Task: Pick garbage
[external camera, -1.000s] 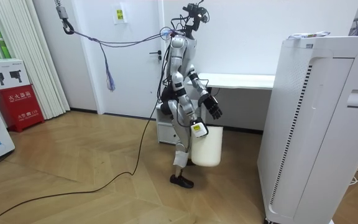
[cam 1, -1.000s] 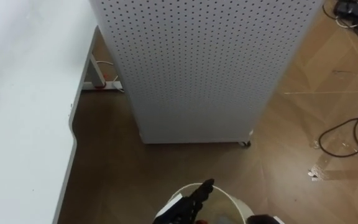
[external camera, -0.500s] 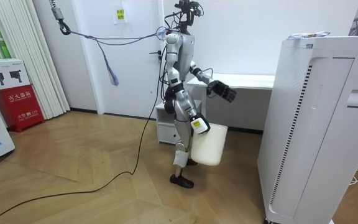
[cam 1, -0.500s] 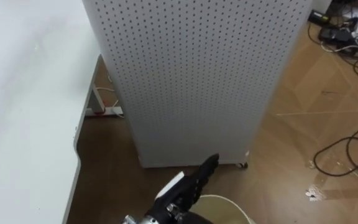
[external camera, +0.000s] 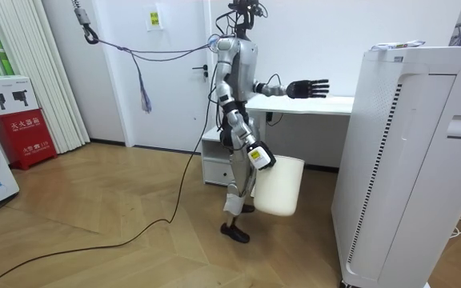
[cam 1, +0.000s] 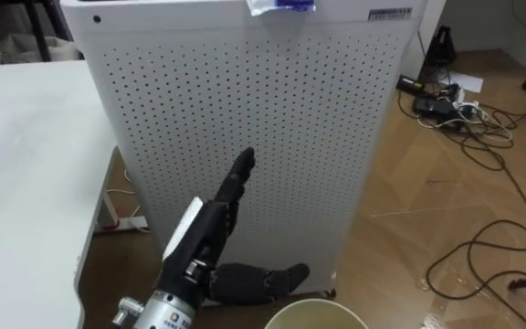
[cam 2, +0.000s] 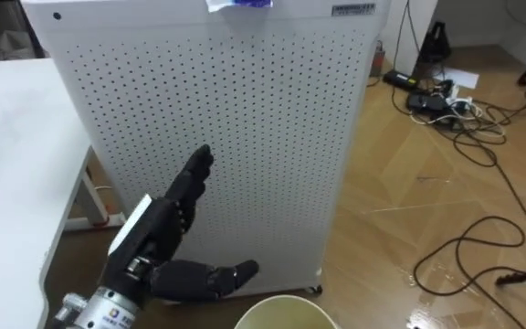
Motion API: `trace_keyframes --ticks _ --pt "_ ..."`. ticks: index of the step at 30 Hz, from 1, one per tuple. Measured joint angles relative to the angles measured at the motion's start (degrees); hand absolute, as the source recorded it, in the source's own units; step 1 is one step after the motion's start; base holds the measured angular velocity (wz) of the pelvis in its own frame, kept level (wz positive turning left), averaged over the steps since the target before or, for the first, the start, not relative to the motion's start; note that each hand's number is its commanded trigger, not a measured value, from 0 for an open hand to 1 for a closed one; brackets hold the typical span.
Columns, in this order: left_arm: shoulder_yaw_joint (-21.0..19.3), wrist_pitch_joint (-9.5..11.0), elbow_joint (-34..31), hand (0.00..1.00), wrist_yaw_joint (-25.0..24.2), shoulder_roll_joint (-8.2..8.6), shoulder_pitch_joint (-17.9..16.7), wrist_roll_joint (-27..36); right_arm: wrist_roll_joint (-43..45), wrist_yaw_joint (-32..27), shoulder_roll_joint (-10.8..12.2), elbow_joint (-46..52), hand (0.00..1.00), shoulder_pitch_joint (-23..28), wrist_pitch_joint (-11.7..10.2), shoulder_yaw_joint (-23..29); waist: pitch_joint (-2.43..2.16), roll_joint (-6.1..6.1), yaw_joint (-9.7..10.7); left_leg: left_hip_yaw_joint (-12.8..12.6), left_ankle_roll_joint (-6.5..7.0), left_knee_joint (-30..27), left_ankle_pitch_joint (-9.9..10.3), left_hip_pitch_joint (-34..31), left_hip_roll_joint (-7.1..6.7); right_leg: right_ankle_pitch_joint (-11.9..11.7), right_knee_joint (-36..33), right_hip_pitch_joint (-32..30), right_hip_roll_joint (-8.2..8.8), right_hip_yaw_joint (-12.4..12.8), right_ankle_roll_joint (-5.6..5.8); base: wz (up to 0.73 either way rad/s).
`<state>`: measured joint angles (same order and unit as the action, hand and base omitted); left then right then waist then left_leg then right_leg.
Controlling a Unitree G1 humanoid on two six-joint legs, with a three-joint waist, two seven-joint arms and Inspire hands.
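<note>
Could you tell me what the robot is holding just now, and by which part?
Its right hand carries the white plastic bin at its top rim; the left hand is open and empty.

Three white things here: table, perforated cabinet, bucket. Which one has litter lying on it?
The perforated cabinet: a blue-and-white wrapper lies on its top, above the raised left hand. It stands beside the table, beyond the bucket.

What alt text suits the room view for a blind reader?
A humanoid robot stands by a white desk, its left robot hand stretched open toward a tall white cabinet with a wrapper on top. A white bin hangs by its right side.
</note>
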<state>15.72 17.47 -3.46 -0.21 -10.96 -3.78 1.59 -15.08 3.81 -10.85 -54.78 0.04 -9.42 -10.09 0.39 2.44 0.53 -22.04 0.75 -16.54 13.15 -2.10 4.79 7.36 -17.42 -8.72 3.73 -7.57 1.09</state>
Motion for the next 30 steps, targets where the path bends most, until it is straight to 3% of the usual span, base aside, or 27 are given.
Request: trace_keyframes --ticks 2,4,7,10,16,20,24,26,27,28,29,30 --pt "-1.5 0.3 -1.6 0.0 2.9 0.06 -0.2 -1.9 0.6 0.0 0.0 0.0 1.0 0.1 -0.5 -0.5 0.1 -0.21 -1.2 5.1 -1.12 -1.3 1.5 1.4 0.51 0.1 0.1 1.6 -1.04 -1.3 -0.77 -0.56" --pt "-3.4 0.5 -2.9 0.0 4.6 0.14 -0.2 -4.1 1.3 0.1 0.0 0.0 1.0 0.5 -1.3 -1.0 0.19 -0.36 -1.3 7.6 -1.47 -1.1 1.7 2.6 0.27 0.1 0.6 2.8 -1.65 -1.2 -0.94 -0.24" --pt "-6.1 1.9 -4.5 0.0 6.9 0.08 -0.5 -6.3 1.8 0.1 -0.4 0.0 1.0 0.6 -1.6 -1.1 0.45 -0.81 -2.5 8.8 -1.69 0.0 1.8 4.8 0.3 0.2 0.8 3.6 -2.32 -1.2 -1.54 -0.39" --pt "-7.8 3.0 -6.4 0.0 8.6 0.05 -1.5 -7.9 1.6 0.2 -0.6 0.0 1.0 0.6 -1.9 -0.9 0.39 -0.95 -2.5 11.5 -2.13 1.8 1.6 5.6 -0.04 0.4 0.9 3.6 -2.52 -1.4 -1.9 -0.13" --pt "-9.5 3.8 -7.9 0.0 14.4 0.12 -1.2 -16.1 1.9 0.6 -0.9 0.0 1.0 1.7 -2.0 0.2 0.19 -1.18 -2.0 12.9 -2.47 2.8 1.3 5.9 -0.17 0.4 1.7 4.5 -2.31 -2.9 -1.95 0.11" --pt "-10.7 4.0 -7.9 0.0 17.7 0.1 -1.3 -18.0 2.8 1.4 -0.8 0.1 1.0 2.2 -2.0 0.3 0.13 -1.32 -2.6 13.1 -2.48 1.4 1.3 5.9 -0.01 0.7 1.7 4.6 -2.38 -3.3 -2.14 0.0" --pt "-13.2 4.1 -8.2 0.0 21.0 -0.73 -1.2 -20.1 5.4 2.5 -0.7 0.1 1.0 2.6 -2.0 -0.1 0.18 -1.41 -3.1 13.6 -2.49 -4.9 1.3 4.9 0.41 1.8 0.7 5.7 -2.21 -3.4 -3.11 -0.15" --pt "-13.3 4.8 -8.1 0.0 22.7 -0.8 -1.2 -21.6 5.4 2.7 -0.7 0.1 1.0 2.7 -2.0 0.0 0.26 -1.82 -2.6 15.1 -2.48 -8.6 1.4 3.5 0.58 2.1 0.7 7.1 -2.03 -2.9 -3.49 0.13" --pt "-13.1 5.3 -8.1 0.0 23.4 -0.77 -1.1 -22.3 5.4 2.6 -0.7 0.1 1.0 2.8 -2.0 0.1 0.73 -1.62 -2.3 17.2 -2.68 -12.7 1.5 0.9 0.23 2.5 0.6 7.9 -1.89 -2.5 -3.62 0.35" --pt "-12.6 6.1 -8.1 0.0 24.0 -0.74 -1.0 -22.7 5.4 2.3 -0.8 0.1 1.0 2.9 -2.0 0.2 0.75 -1.62 -2.2 19.7 -2.5 -12.6 1.9 -1.8 -1.34 2.9 0.6 7.9 -1.64 -1.7 -3.76 0.38" --pt "-12.3 6.5 -8.1 0.0 24.5 -0.75 -0.7 -22.7 5.4 2.0 -0.7 0.1 1.0 2.9 -2.0 0.2 0.84 -1.81 -2.2 20.5 -2.59 -11.6 1.8 -3.5 -1.9 3.4 0.5 7.9 -1.53 -1.3 -4.02 0.23" --pt "-11.9 7.4 -8.1 0.0 25.2 -0.66 -0.4 -22.7 5.4 1.4 -0.9 -0.4 1.0 2.9 -2.0 0.2 0.97 -1.78 -2.5 21.0 -2.96 -8.9 1.0 -6.6 -3.51 4.0 0.2 7.7 -1.4 0.0 -3.2 0.0"
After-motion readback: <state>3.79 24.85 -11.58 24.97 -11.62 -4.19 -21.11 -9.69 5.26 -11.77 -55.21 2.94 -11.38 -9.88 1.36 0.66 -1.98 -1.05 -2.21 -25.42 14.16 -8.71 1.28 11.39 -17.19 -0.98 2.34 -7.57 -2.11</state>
